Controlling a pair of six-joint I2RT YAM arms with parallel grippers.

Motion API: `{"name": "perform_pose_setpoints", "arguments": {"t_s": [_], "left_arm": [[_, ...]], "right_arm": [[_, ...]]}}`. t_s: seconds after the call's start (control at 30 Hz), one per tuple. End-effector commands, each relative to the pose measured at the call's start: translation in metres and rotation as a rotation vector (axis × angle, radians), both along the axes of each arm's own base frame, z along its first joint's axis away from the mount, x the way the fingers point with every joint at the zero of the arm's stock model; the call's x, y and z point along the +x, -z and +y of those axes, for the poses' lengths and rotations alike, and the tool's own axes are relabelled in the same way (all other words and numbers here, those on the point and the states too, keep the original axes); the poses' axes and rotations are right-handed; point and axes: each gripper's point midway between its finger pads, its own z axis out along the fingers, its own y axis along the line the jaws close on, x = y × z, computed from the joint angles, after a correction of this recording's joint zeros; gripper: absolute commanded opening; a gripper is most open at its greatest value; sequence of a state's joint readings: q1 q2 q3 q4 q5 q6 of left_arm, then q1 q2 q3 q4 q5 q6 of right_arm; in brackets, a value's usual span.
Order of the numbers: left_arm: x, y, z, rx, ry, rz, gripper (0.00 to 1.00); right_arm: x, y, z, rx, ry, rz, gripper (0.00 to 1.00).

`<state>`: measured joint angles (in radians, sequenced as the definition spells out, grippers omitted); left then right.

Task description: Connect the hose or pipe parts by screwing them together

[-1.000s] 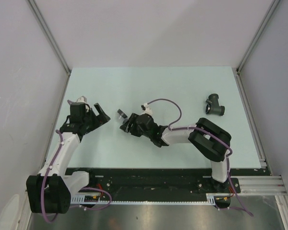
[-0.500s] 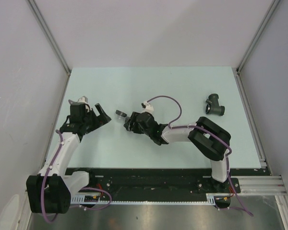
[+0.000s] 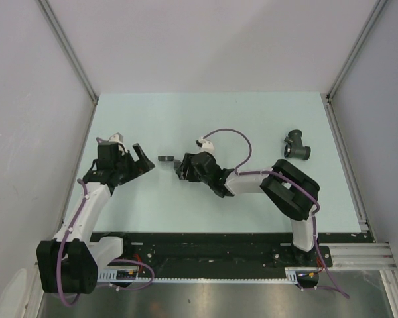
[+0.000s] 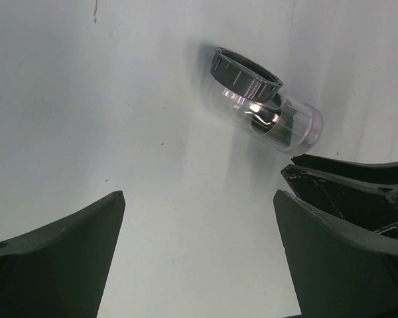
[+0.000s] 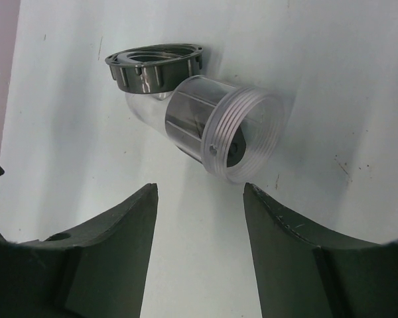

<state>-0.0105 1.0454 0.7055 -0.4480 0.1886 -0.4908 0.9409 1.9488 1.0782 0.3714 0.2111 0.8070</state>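
A short clear connector with a threaded end and a dark ring nut on its other end lies on the table, between the two grippers. My right gripper is open, its fingertips just short of the threaded end and not touching it. My left gripper stands wide open with nothing in it, and the connector lies a little beyond its tips. The dark grey T-shaped fitting lies apart at the table's far right.
The right gripper's black fingers show at the right edge of the left wrist view, close to the connector. Grey walls and metal rails enclose the pale green table on three sides.
The right wrist has turned and drawn back slightly from the connector, which now lies flat on the table. The left arm has barely moved.
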Motion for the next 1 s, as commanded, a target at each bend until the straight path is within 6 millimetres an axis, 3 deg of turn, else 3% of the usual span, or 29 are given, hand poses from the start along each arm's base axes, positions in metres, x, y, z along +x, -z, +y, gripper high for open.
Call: {"name": "perform_pose_setpoints", "arguments": {"t_s": [0.0, 0.67, 0.7, 0.8, 0.83, 0.87, 0.97], "left_arm": [[0.005, -0.009, -0.002, -0.004, 0.028, -0.030, 0.99], [0.011, -0.007, -0.019, -0.090, 0.087, -0.013, 0.97], [0.011, -0.008, -0.021, -0.097, 0.095, -0.018, 0.96], [0.010, -0.010, -0.026, -0.117, 0.123, -0.030, 0.95], [0.010, -0.012, -0.029, -0.123, 0.142, -0.040, 0.94], [0.010, -0.014, -0.031, -0.129, 0.159, -0.057, 0.94], [0.012, -0.030, -0.029, -0.149, 0.172, -0.121, 0.93]], "right_arm": [[0.015, -0.040, 0.008, 0.030, -0.051, -0.126, 0.60], [0.045, -0.026, 0.014, 0.175, -0.161, -0.152, 0.52], [0.046, -0.027, 0.014, 0.192, -0.160, -0.146, 0.49], [0.049, -0.033, 0.015, 0.242, -0.179, -0.148, 0.28], [0.049, -0.036, 0.015, 0.252, -0.189, -0.151, 0.11], [0.050, -0.040, 0.013, 0.268, -0.211, -0.148, 0.05], [0.050, -0.070, 0.008, 0.340, -0.267, -0.157, 0.00]]}}
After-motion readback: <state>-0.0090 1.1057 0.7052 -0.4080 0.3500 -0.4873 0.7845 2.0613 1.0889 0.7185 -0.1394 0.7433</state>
